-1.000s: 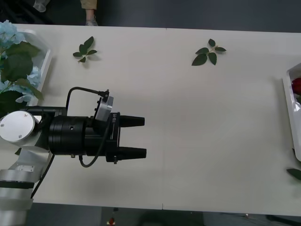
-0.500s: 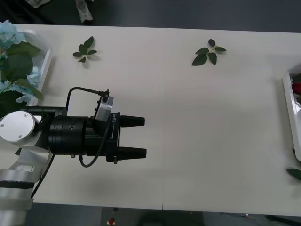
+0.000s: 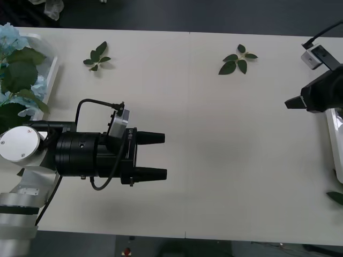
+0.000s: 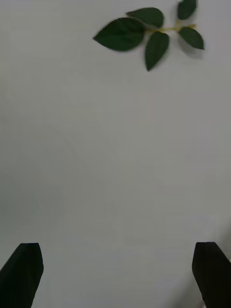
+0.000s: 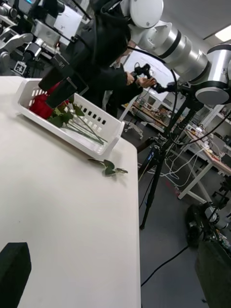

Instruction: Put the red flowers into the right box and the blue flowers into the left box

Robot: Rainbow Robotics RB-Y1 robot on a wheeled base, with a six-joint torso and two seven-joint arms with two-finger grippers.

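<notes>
The red flowers [image 5: 44,107] are seen lying in the right box [image 5: 91,139] at the desk's [image 3: 214,160] right edge, stems pointing near. The blue flowers [image 3: 13,69] are held in the left box [image 3: 51,75] at the far left. The left gripper [image 3: 161,156] is held open over the near left desk. The right gripper [image 3: 292,103] is spread open, empty, beside the right box, facing a leaf sprig [image 4: 149,33].
</notes>
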